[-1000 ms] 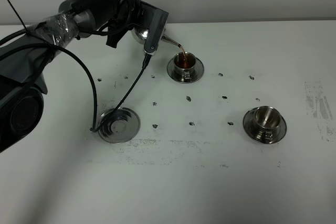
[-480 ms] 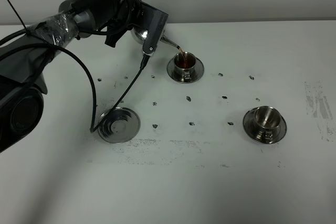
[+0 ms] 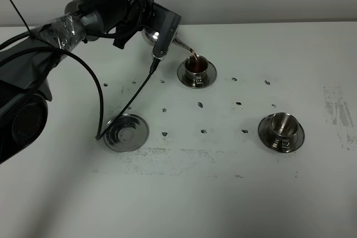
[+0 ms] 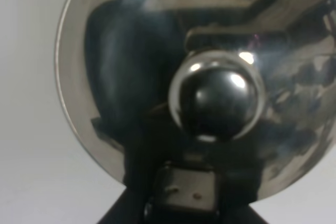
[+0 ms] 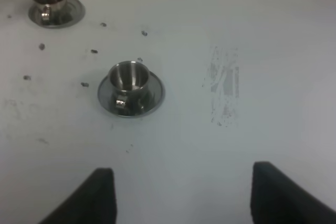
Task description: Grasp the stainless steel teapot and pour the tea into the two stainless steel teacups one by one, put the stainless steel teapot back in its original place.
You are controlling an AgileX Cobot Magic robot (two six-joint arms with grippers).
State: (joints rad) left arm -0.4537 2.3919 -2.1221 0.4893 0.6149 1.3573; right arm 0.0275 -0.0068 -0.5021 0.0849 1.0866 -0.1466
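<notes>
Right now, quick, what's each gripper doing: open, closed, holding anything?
Left gripper: closed on the stainless steel teapot, which is tipped over the far teacup.
Right gripper: open, holding nothing.

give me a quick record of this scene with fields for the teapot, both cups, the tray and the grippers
teapot: lifted and tilted, spout over the far cup
tea: thin reddish stream running from the spout into the far cup
far cup: on its saucer, holds dark tea
near cup: on its saucer, empty
tray: on the table, no teapot on it, apart from both cups
left gripper: shut on teapot
right gripper: open, holding nothing, above the table
</notes>
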